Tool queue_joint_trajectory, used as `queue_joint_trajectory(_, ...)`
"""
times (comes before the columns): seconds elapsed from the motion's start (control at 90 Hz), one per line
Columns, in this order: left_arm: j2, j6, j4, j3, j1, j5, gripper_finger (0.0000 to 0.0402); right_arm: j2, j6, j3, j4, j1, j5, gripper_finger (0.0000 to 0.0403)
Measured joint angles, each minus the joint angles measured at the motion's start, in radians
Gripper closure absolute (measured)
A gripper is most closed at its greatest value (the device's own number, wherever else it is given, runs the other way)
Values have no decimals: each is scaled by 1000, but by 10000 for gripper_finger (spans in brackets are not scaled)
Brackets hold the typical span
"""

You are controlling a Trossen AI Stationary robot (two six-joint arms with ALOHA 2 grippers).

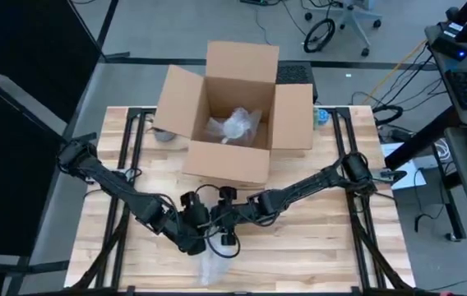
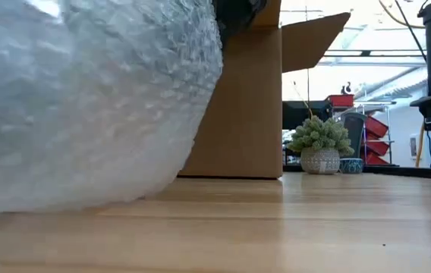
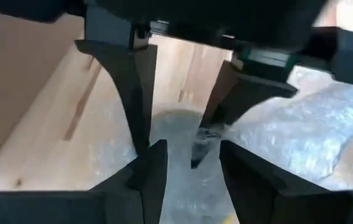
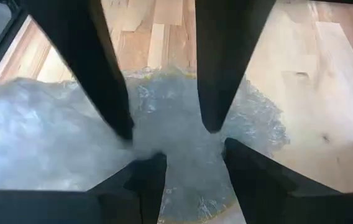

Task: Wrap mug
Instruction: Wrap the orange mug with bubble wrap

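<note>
A sheet of clear bubble wrap point(image 1: 217, 265) lies crumpled on the wooden table near its front edge and fills the left of the low view point(image 2: 86, 98). The mug is hidden; the wrap bulges over a round shape point(image 4: 183, 124). Both grippers meet over this bulge, pointing down. My left gripper point(image 3: 192, 165) and my right gripper point(image 4: 195, 171) are each open, fingers facing the other's across the wrap. In the high view they show as left gripper point(image 1: 209, 234) and right gripper point(image 1: 232, 215). My left gripper comes from above; its fingertips point(image 4: 123, 127) stand on top of the bubble wrap over the round bulge, spread apart, with nothing pinched between them. My right gripper also points down, fingertips point(image 3: 142, 146) set on the wrap point(image 3: 176, 124) beside the left's, spread apart. The wrap lies on the table.
A large open cardboard box point(image 1: 233, 156) stands at the table's far middle, close behind the grippers, with a bubble-wrapped bundle point(image 1: 238, 125) inside. A small potted plant point(image 2: 320, 148) sits beyond the box to the right. Bare wood lies left and right of the arms.
</note>
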Motion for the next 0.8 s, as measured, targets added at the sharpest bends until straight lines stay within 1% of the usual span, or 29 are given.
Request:
queue_joint_trajectory(0.089, 0, 29, -18, 41, -13, 1, 263, 0, 0, 0, -1, 0, 0, 250)
queue_joint_trajectory(0.233, -1, 116, -15, 56, -53, 57, 263, 1, -8, 0, -1, 0, -2, 250)
queue_joint_trajectory(0.311, -1, 185, -13, 48, -72, 62, 263, 1, -9, 0, 0, 0, -3, 250)
queue_joint_trajectory(0.367, 2, 267, -13, 38, -77, 62, 263, 1, -9, -1, -1, 0, -4, 250)
queue_joint_trajectory(0.422, 4, 354, -15, 26, -77, 62, 263, 1, -9, -1, 0, 0, -4, 250)
queue_joint_trajectory(0.489, 5, 414, -16, 21, -72, 61, 263, 1, -10, -1, -1, 0, -4, 250)
queue_joint_trajectory(0.644, 33, 491, 2, 21, -44, 67, 263, 1, -8, -1, -2, 0, -4, 250)
queue_joint_trajectory(0.8, 103, 525, 3, 21, -20, 138, 263, 1, -3, -2, -3, 0, -6, 250)
